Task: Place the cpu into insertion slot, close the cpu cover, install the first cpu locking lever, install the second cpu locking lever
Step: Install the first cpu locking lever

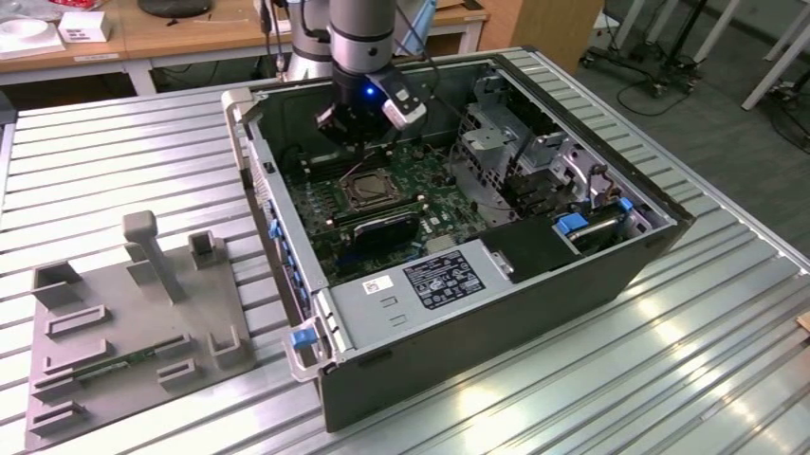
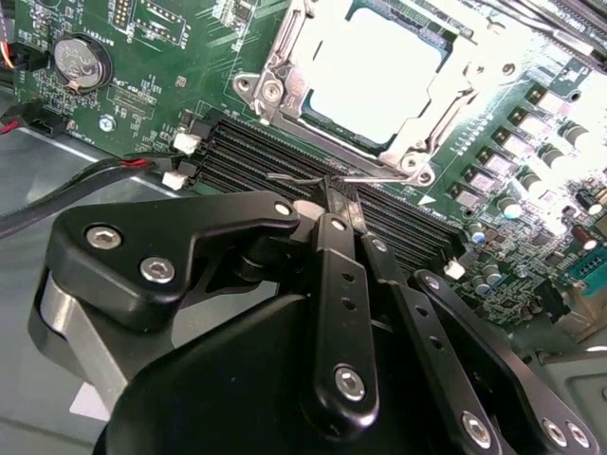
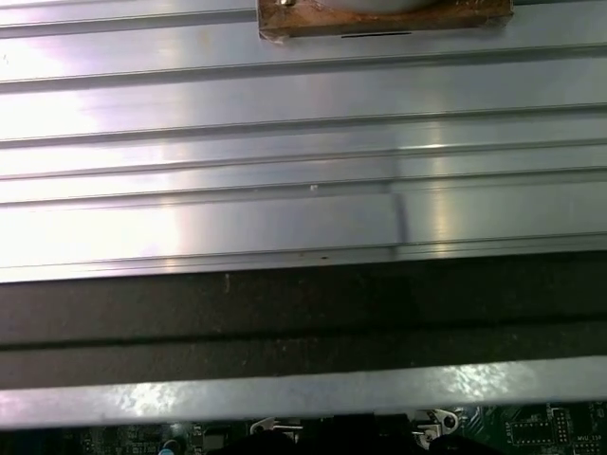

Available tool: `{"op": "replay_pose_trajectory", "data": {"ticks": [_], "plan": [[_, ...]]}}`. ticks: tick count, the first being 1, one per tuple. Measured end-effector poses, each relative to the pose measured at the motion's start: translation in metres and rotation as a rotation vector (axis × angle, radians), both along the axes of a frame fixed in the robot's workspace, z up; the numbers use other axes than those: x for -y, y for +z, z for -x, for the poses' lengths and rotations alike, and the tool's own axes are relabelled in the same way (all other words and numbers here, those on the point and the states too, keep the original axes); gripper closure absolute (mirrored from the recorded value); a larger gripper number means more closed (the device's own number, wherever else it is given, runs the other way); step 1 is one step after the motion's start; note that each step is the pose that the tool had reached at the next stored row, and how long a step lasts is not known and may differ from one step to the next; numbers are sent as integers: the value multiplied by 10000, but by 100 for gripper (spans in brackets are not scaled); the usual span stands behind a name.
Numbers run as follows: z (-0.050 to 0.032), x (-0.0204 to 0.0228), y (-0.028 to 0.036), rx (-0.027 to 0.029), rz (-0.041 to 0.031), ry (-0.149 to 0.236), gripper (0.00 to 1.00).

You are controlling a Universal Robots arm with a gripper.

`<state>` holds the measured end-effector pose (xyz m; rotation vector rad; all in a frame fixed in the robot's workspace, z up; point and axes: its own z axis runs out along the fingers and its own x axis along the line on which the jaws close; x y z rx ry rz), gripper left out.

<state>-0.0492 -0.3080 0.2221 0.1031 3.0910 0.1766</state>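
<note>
An open computer case (image 1: 608, 275) lies on the slatted table, its green motherboard (image 1: 418, 223) facing up. The insertion slot (image 1: 368, 189) sits mid-board. In the second wrist view the cpu (image 2: 375, 71) lies flat in the slot with its grey face up. The silver cpu cover (image 2: 432, 114) is down around the chip. A thin wire locking lever (image 2: 289, 176) runs along the socket's edge, beside the memory slots. My gripper (image 2: 334, 194) is shut, and its black fingertips sit right at this wire. Whether they clamp it I cannot tell. In the exterior view the gripper (image 1: 360, 142) hangs just above the socket.
Black memory slots (image 2: 237, 152), a coin battery (image 2: 78, 59) and a red-black cable (image 2: 104, 175) lie close to the fingers. A drive cage (image 1: 506, 152) and the case walls hem in the board. A grey fixture plate (image 1: 127, 322) stands at the exterior view's left.
</note>
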Motion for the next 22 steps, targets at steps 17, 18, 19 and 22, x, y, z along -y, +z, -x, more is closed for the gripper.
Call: {"op": "replay_pose_trajectory", "data": {"ticks": [17, 18, 19, 22], "plan": [[-9, 0, -58, 0, 0, 0, 89], [-9, 0, -59, 0, 0, 0, 89], [-9, 0, -59, -1, 0, 0, 89], [-8, 0, -105, -1, 0, 0, 89]]}}
